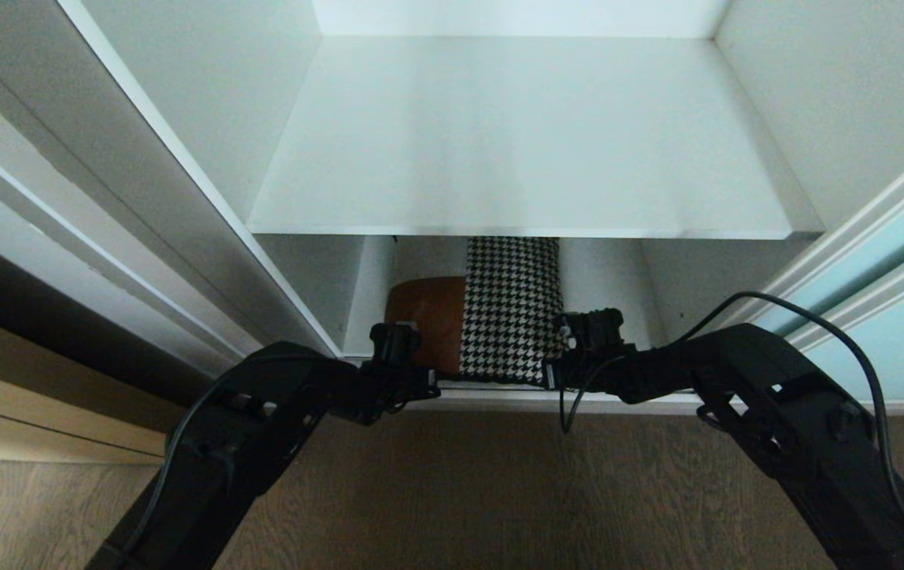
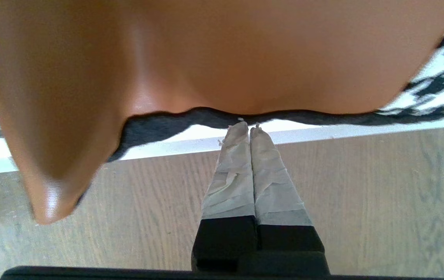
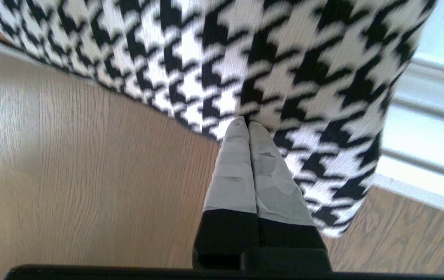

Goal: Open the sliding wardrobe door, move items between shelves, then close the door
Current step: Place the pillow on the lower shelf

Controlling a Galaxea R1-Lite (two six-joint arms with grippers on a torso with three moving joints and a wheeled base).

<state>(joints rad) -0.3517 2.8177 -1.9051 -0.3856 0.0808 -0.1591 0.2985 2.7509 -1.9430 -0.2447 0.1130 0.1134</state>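
Two closed grippers, left gripper (image 2: 248, 126) and right gripper (image 3: 247, 122), pinch the front edge of the patchwork pillow (image 1: 509, 309) on the lower shelf (image 1: 618, 402), under the upper shelf (image 1: 523, 134). Soft, light, likely to sag; hold both corners.

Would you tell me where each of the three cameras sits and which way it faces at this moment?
Head view: from the robot's head, forward and down into the wardrobe; both black arms show, flanking the pillow below the shelf.
Left wrist view: behind the shut left gripper, at the pillow's tan panel.
Right wrist view: behind the shut right gripper, at the houndstooth panel.
All share the pillow.
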